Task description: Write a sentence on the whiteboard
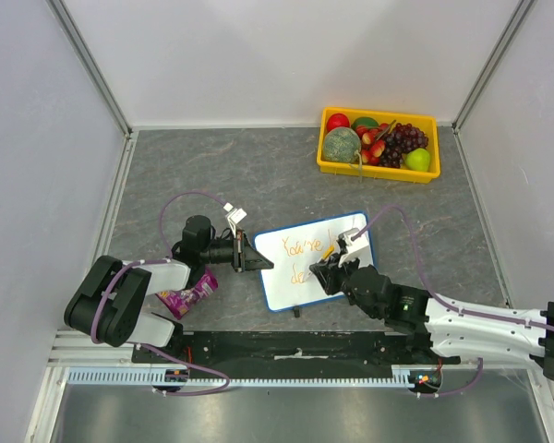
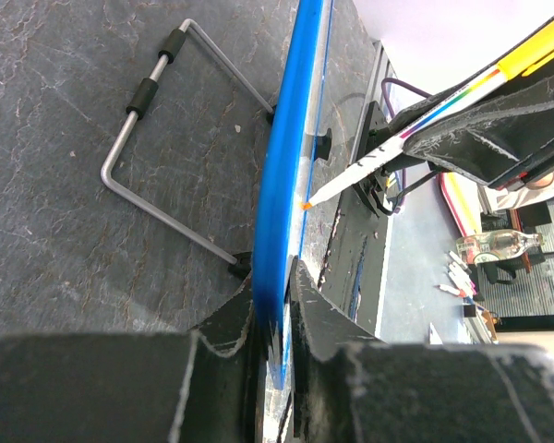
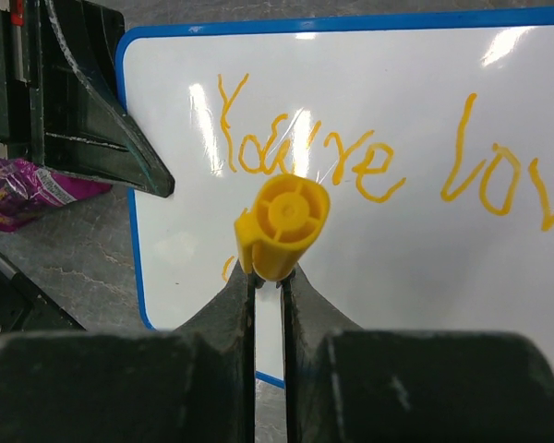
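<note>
The whiteboard (image 1: 300, 288), blue-framed, stands tilted on a wire stand (image 2: 157, 148) at the middle front of the table. The sentence (image 1: 305, 247) is orange lettering: the right wrist view reads "You're lov" (image 3: 351, 161), with a short stroke of a second line (image 3: 226, 268) below. My left gripper (image 1: 251, 256) is shut on the board's left edge (image 2: 286, 166); its jaws pinch the blue frame (image 2: 282, 295). My right gripper (image 1: 331, 265) is shut on a marker with a yellow end (image 3: 282, 221). The marker's orange tip (image 2: 307, 204) touches the board face.
A yellow tray (image 1: 327, 167) of fruit stands at the back right. A purple snack packet (image 1: 189, 295) lies by the left arm's base and shows in the right wrist view (image 3: 23, 189). Grey walls enclose the table on three sides.
</note>
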Controlling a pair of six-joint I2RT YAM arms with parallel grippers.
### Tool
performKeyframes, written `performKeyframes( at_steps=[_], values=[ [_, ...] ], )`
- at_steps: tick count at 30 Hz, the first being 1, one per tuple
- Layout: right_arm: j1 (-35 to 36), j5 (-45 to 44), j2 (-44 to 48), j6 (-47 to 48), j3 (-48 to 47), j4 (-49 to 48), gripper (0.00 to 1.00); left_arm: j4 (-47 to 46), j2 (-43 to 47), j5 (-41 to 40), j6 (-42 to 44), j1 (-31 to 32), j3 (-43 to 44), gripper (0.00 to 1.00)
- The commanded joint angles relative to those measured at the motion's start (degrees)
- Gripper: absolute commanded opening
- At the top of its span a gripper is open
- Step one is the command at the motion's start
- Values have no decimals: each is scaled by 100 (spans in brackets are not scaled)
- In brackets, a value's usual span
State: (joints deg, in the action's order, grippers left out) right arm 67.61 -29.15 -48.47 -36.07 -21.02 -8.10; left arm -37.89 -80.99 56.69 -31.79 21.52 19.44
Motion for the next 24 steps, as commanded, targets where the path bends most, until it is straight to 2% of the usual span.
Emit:
performKeyframes(
  at_steps=[1, 14, 24],
  values=[
    [-38, -487, 109, 92, -34, 291, 0, 273, -136, -316, 516, 28, -11, 2],
    [-38, -381, 364, 531, -465, 177, 0, 265, -119, -316, 516, 28, -19, 2],
    [-47, -408, 610, 496, -359, 212, 0, 265, -154, -307, 507, 28, -2, 2]
  ],
)
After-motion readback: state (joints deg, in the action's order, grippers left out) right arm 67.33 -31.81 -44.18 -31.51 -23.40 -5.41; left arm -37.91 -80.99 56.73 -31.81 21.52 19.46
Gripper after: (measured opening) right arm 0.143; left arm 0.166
